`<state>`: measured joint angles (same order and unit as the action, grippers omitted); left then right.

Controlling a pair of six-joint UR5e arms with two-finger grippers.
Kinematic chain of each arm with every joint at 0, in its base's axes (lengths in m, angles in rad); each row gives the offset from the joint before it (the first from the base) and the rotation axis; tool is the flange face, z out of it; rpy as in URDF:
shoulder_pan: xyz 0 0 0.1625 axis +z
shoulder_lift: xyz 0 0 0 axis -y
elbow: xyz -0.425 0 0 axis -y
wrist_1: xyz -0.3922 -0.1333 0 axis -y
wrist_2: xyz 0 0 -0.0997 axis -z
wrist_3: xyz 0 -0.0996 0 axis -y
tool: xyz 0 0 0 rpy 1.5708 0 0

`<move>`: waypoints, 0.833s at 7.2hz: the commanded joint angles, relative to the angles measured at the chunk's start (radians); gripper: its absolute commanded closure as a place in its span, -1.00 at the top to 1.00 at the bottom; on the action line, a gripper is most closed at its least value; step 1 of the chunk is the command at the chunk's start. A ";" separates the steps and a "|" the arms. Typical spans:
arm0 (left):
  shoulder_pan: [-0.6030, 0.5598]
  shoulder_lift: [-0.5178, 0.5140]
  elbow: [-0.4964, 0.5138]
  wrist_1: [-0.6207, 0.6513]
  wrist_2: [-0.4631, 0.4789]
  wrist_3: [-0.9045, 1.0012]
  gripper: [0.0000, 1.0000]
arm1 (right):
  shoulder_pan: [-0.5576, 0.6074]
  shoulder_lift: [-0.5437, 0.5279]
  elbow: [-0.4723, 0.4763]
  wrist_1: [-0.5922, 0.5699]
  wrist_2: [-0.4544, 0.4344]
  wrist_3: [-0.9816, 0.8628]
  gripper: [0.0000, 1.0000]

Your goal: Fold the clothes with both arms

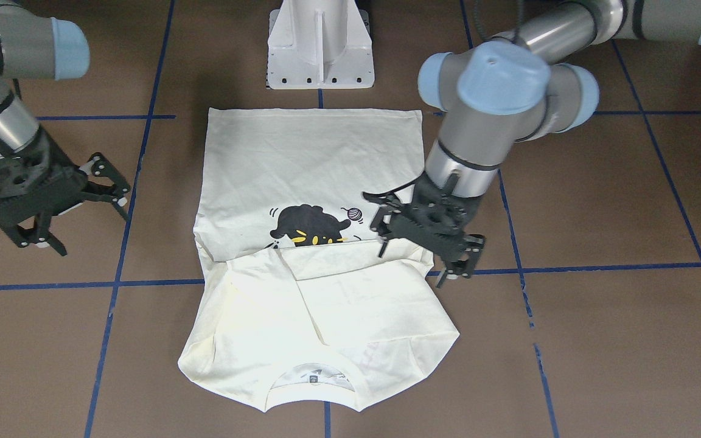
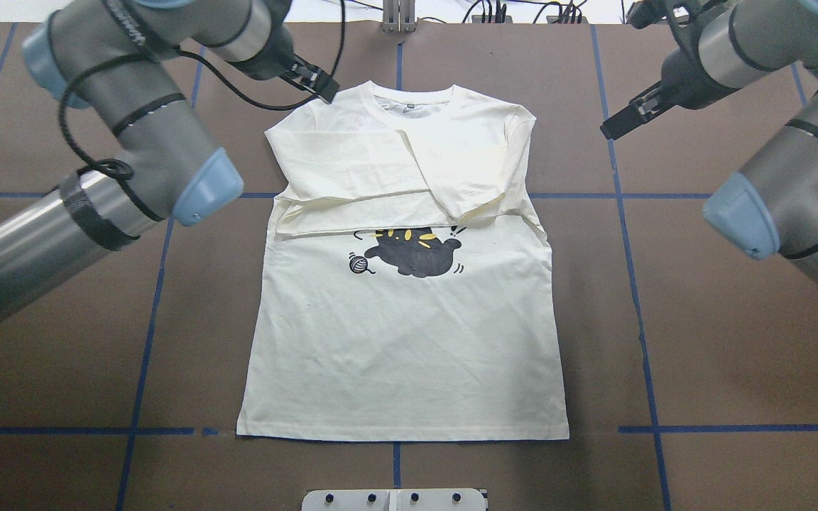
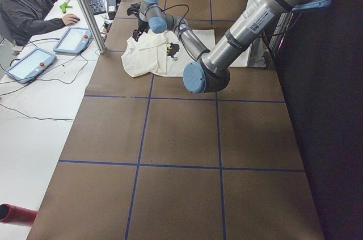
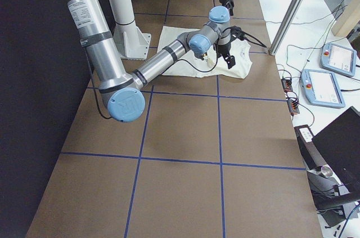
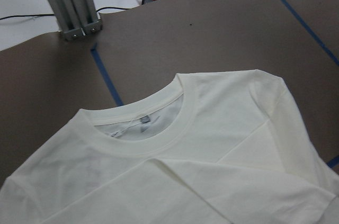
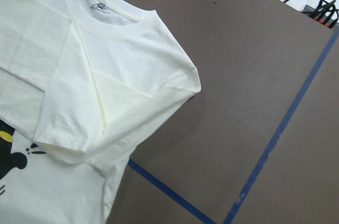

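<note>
Here, nearest our base (image 1: 320, 55), the shirt (image 2: 409, 341) is lying flat on the table (image 1: 600, 201), hem toward us and cat print (image 2: 412, 252) facing up. Beyond the print, both sleeves (image 2: 352, 160) are lying folded across the chest, below the collar (image 2: 416, 99). Our left gripper (image 1: 412, 266) is hanging over the shirt's left edge, jaws spread and empty; our right gripper (image 1: 95, 234) is hanging with jaws apart, well clear of the cloth.

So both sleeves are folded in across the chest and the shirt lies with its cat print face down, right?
Not quite. The sleeves are folded in across the chest, but the shirt lies with its cat print face up. The overhead view shows the print plainly, its upper edge tucked under the folded sleeves.
</note>
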<state>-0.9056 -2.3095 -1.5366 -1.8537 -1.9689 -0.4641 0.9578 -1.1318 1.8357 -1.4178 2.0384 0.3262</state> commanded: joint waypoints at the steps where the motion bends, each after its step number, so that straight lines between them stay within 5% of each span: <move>1: -0.129 0.160 -0.053 -0.005 -0.027 0.207 1.00 | -0.149 0.072 -0.003 -0.018 -0.178 0.072 0.93; 3: -0.177 0.240 -0.065 -0.051 -0.031 0.252 1.00 | -0.304 0.165 -0.018 -0.126 -0.425 0.091 0.94; 6: -0.183 0.242 -0.065 -0.053 -0.082 0.240 1.00 | -0.445 0.286 -0.214 -0.132 -0.670 0.079 0.80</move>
<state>-1.0846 -2.0705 -1.6011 -1.9054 -2.0168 -0.2205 0.5653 -0.8914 1.7010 -1.5473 1.4633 0.4116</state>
